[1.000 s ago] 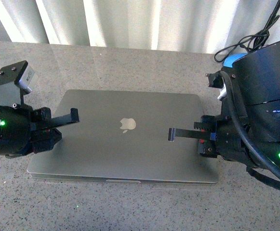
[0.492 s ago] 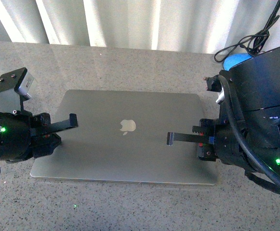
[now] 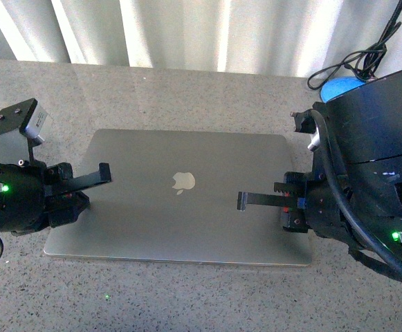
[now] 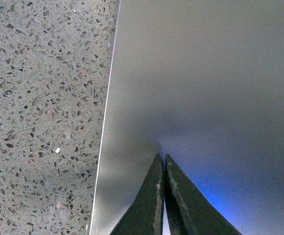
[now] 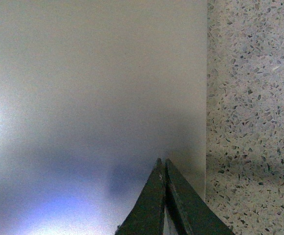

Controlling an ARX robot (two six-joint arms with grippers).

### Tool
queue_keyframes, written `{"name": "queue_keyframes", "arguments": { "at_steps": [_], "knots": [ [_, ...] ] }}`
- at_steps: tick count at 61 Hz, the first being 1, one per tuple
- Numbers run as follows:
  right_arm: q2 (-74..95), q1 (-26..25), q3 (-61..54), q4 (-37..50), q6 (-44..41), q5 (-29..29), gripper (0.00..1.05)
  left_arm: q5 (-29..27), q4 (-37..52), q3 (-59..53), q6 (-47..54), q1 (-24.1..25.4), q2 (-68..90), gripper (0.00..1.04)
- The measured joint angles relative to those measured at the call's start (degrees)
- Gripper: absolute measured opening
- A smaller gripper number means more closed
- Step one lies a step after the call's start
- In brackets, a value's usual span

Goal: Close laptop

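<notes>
Slim grey metal laptop (image 3: 159, 221), shut flat with lid up, at the centre of the counter (image 3: 187, 90). Smooth matte lid, rounded corners, thin bright edge, pale apple logo (image 3: 183, 181) in the middle. One laptop only.

Speckled stone counter, grey with dark and light flecks.

Two tools, both black and angular. Left tool (image 3: 102, 173) reaching in from 9 o'clock of the laptop, tilted steeply down over the lid's edge and pointing toward 3 o'clock. Right tool (image 3: 243, 200) reaching in from 3 o'clock, tilted steeply down, pointing toward 9 o'clock, tip well in over the lid. In each wrist view, two dark tapered fingers (image 4: 154, 196) pressed together to a point, nothing between them. Touching the lid or just above it: cannot tell.

Pale pleated curtain (image 3: 187, 31) along 12 o'clock. Black cables (image 3: 367, 55) looped at about 2 o'clock, just beside a rounded blue thing (image 3: 339, 86).
</notes>
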Motion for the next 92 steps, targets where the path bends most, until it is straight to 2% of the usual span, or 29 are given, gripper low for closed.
{"name": "queue_keyframes", "arguments": {
  "at_steps": [13,24,33,36,38,51,56,60,61,63,71,75,85,92],
  "knots": [
    [-2.4,-0.5,-1.3,0.6,-4.9,3.8,0.01,-1.4,2.3,-2.4,-0.5,2.1,-3.6,0.04],
    [-11.6,-2.5,-2.8,4.7,-18.9,11.6,0.01,-6.2,8.8,-4.4,-0.3,6.9,-13.7,0.04],
    [-22.6,-4.3,-3.3,4.3,-29.8,12.9,0.01,-10.4,12.2,-5.4,0.1,12.3,-26.3,0.04],
    [-25.9,-4.6,-3.9,3.2,-31.2,12.6,0.02,-10.9,12.3,-5.7,0.2,13.4,-29.6,0.11],
    [-28.4,-4.8,-4.6,2.7,-31.8,12.5,0.06,-11.0,12.3,-5.7,0.3,13.7,-30.7,0.17],
    [-34.4,-5.0,-6.2,2.1,-33.8,12.5,0.45,-10.6,12.3,-6.4,0.6,13.7,-30.6,0.54],
    [-34.2,-5.2,-6.3,2.2,-33.9,12.6,0.62,-10.2,12.6,-6.5,1.5,13.8,-30.5,0.73],
    [-32.9,-6.3,-12.7,20.9,-29.5,12.0,0.48,-2.8,28.0,-11.8,10.8,14.4,-29.6,0.57],
    [-33.1,-7.0,-14.9,25.4,-28.8,11.4,0.43,-2.3,30.1,-12.8,12.7,14.4,-29.8,0.53],
    [-34.0,-8.1,-17.2,29.1,-28.0,10.6,0.36,-3.1,32.7,-14.9,16.5,13.4,-30.9,0.44],
    [-41.9,-12.2,-23.5,30.2,-26.4,7.1,0.08,-4.5,32.9,-20.2,20.6,11.4,-37.1,0.17],
    [-44.3,-13.5,-25.5,29.4,-26.4,6.0,0.01,-4.5,32.2,-22.2,21.3,11.3,-39.6,0.05],
    [-50.9,-16.5,-29.8,26.9,-26.1,2.8,0.01,-4.8,29.6,-26.1,21.8,11.3,-45.8,0.04],
    [-52.8,-18.1,-33.1,28.3,-26.0,1.4,0.01,-4.7,31.9,-29.4,22.0,11.3,-47.3,0.04]
  ]
}}
